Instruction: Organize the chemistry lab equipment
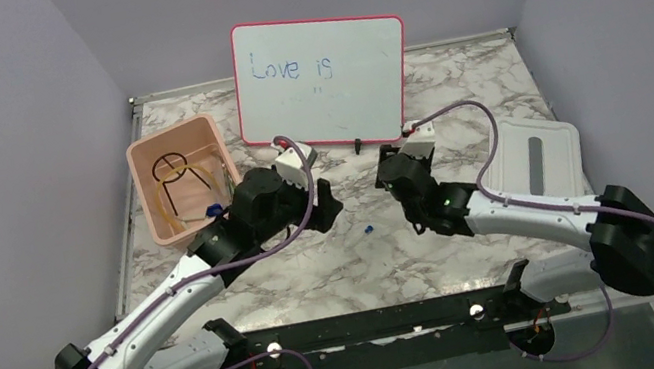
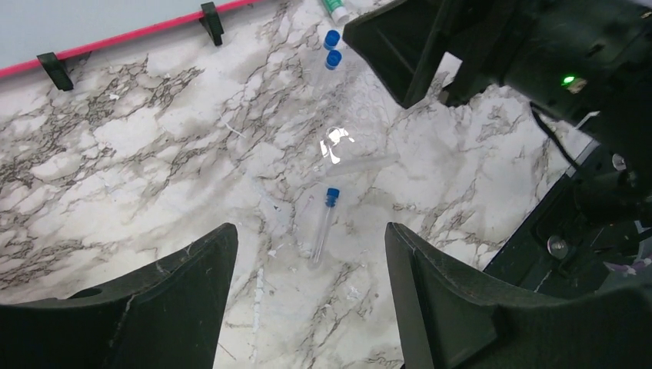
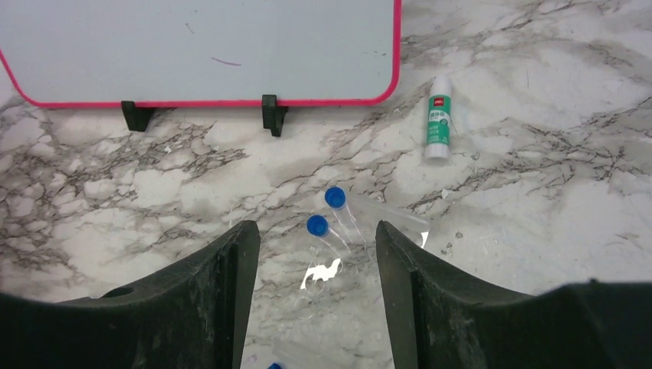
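Both grippers hover well above the marble table's middle. In the left wrist view my left gripper (image 2: 310,231) is open, and a clear blue-capped tube (image 2: 326,219) lies on the table just beyond its fingertips, untouched. Two more capped tubes (image 2: 333,48) lie farther off. In the right wrist view my right gripper (image 3: 315,227) is open above those two capped tubes (image 3: 317,225), which lie between its fingertips, with nothing gripped. From above, the left gripper (image 1: 325,207) and right gripper (image 1: 389,173) face each other. The black wire ring tripod (image 1: 170,166) and tan rubber tube (image 1: 173,207) lie in the pink bin (image 1: 144,191).
The pink-framed whiteboard (image 1: 322,79) stands at the back on black feet. A green-labelled glue stick (image 3: 438,119) lies right of the tubes. The white lid (image 1: 534,158) rests at the right edge. The right arm (image 2: 538,54) fills the left wrist view's upper right.
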`<state>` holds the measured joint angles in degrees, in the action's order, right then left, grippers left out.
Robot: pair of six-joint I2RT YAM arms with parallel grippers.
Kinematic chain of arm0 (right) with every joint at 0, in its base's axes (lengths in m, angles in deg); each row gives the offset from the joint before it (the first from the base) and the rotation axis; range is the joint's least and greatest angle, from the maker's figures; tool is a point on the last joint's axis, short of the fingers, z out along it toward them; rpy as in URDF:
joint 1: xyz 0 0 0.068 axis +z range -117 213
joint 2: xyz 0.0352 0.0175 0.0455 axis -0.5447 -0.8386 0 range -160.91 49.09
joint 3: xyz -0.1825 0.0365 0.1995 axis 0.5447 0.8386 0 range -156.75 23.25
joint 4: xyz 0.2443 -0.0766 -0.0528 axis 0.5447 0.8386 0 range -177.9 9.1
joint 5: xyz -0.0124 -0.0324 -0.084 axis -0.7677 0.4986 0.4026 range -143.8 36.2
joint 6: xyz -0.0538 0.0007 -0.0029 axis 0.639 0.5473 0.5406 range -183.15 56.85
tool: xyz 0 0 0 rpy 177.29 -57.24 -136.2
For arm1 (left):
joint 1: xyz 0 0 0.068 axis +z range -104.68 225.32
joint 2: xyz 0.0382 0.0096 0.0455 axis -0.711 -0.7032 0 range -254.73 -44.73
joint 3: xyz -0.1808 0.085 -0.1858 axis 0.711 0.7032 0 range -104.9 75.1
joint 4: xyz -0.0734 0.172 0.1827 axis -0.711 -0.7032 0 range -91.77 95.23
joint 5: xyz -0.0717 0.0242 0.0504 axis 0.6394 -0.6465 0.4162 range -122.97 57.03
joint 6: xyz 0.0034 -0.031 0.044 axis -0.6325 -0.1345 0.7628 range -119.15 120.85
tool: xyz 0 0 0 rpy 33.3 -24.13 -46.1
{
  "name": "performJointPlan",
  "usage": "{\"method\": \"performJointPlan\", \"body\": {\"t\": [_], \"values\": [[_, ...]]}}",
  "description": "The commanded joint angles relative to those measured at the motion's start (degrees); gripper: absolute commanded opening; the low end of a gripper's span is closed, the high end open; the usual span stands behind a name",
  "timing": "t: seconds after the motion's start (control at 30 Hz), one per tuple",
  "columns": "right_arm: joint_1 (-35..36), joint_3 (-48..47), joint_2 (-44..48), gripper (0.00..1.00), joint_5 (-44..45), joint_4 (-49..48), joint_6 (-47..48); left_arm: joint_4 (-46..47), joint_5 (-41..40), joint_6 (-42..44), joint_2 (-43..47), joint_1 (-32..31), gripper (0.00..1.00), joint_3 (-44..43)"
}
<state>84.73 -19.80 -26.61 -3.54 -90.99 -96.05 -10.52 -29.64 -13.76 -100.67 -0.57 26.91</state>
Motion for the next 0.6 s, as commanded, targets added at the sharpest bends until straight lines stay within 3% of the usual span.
{"method": "performJointPlan", "body": {"t": [0.0, 0.13, 0.3, 0.57], "values": [[-1.1, -1.9, 4.4, 0.62, -5.8, 12.1, -5.8, 2.1, 0.4, -0.8, -2.9, -0.3, 0.73, 1.2], [-2.6, -1.2, 8.0, 0.62, -12.0, 17.2, -9.6, 2.5, 4.5, -2.1, -8.3, -0.3, 0.71, 1.2], [-3.4, 3.4, 12.7, 0.56, -20.2, 18.4, -14.5, 4.3, 12.5, -4.2, -16.9, -0.7, 0.54, 1.6], [-3.5, 11.1, 18.4, 0.52, -26.1, 18.1, -19.3, 4.8, 10.5, -3.9, -27.7, -5.0, 0.51, 0.9]]}}
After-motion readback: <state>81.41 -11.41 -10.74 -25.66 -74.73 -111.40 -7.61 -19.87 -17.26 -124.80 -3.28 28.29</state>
